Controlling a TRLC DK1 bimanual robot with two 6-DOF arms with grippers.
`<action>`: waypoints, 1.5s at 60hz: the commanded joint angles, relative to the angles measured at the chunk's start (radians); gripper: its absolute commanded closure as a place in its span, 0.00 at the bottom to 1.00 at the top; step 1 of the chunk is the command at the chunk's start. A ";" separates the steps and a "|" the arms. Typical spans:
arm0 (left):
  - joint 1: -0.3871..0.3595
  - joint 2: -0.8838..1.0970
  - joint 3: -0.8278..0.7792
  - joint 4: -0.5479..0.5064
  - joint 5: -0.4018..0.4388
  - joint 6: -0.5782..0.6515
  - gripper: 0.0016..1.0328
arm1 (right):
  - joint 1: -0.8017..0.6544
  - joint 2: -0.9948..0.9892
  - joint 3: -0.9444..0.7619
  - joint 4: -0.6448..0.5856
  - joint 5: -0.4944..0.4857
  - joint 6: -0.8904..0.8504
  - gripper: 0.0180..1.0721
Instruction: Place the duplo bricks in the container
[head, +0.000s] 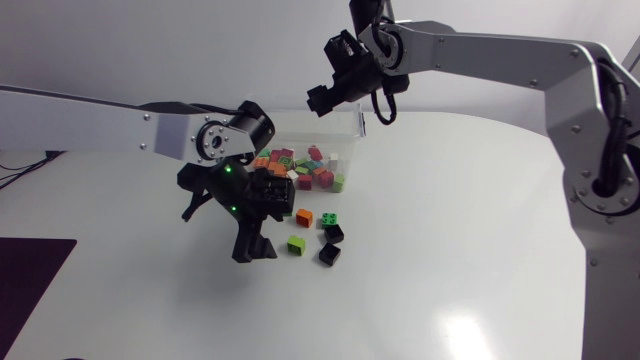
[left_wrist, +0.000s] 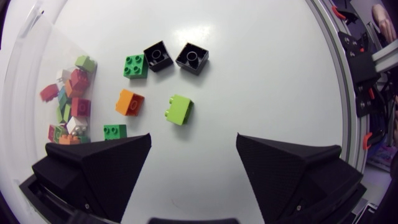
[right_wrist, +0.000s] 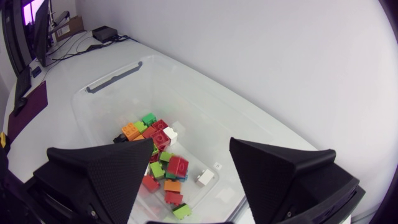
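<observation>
A: left gripper (left_wrist: 193, 138) is seen over the counter (left_wrist: 261, 74), fingers spread wide, nothing held.

B: loose duplo bricks?

A: six are counted on the counter ahead of it: orange brick (left_wrist: 129, 102), lime brick (left_wrist: 180, 109), dark green brick, second dark green brick (left_wrist: 135, 66), black brick (left_wrist: 158, 56), second black brick (left_wrist: 192, 58). The rest are piled in the container (head: 350, 130), just beside the left gripper.

B: right side?

A: right gripper (right_wrist: 191, 143) is held above the container, fingers also wide, nothing between them.

B: risks?

A: the lime brick is lying on its side, so it could be twisted or squeezed out when pinched. One dark green brick is touching the black brick, or nearly; one could be dragged along with the other. The container wall could be clipped by the left gripper's outer finger, given how near it is. Both arms are crowded at the container, so a clash at drop-off can't be ruled out.

B: anything unresolved?

A: part of the pile is hidden by the right fingers.
</observation>
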 joint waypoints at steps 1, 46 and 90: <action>-0.012 0.042 0.042 -0.012 -0.003 0.086 0.08 | -0.002 -0.100 -0.072 0.012 -0.010 0.002 0.04; -0.067 0.353 0.313 -0.204 -0.036 0.192 0.26 | 0.018 -0.611 -0.887 0.136 -0.110 -0.102 0.04; 0.023 0.106 0.123 -0.129 0.110 0.006 0.88 | 0.209 -0.482 -0.976 -0.060 -0.007 -0.080 0.08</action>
